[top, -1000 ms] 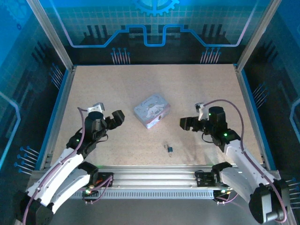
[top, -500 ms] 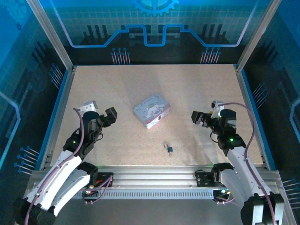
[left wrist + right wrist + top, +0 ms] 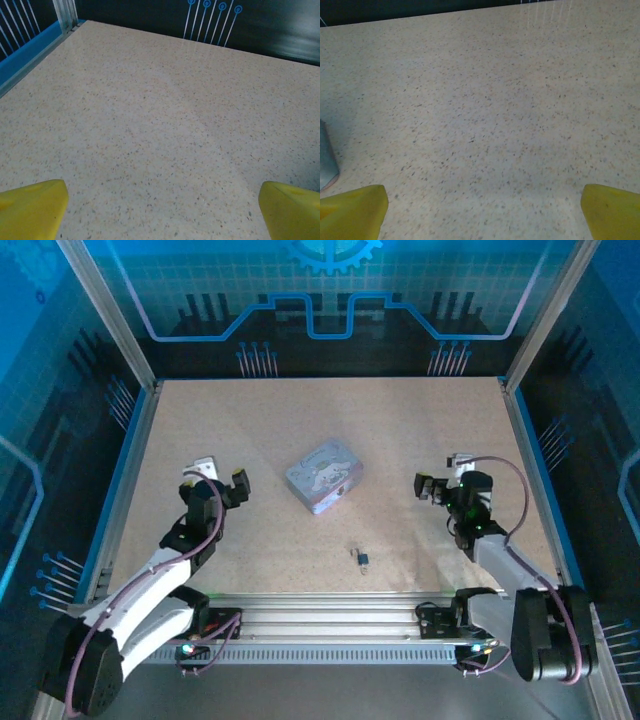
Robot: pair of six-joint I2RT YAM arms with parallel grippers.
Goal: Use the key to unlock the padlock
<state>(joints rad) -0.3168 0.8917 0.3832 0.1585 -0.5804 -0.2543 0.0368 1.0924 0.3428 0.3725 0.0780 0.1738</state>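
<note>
Jaws on both arms stand wide and hold nothing. From above, the left jaws and right jaws hang on either side of the grey tin (image 3: 323, 475). The padlock (image 3: 364, 560) lies on the bench (image 3: 300, 410) toward the near edge, just right of centre, so the right jaws are nearer. A sliver touching it is probably the key (image 3: 354, 553); its long axis is too small to read.

Left wrist: yellow fingertips (image 3: 30, 207) spread wide over speckled bench.

Right wrist: fingertips (image 3: 352, 207) equally wide, with the tin's edge at far left.
</note>
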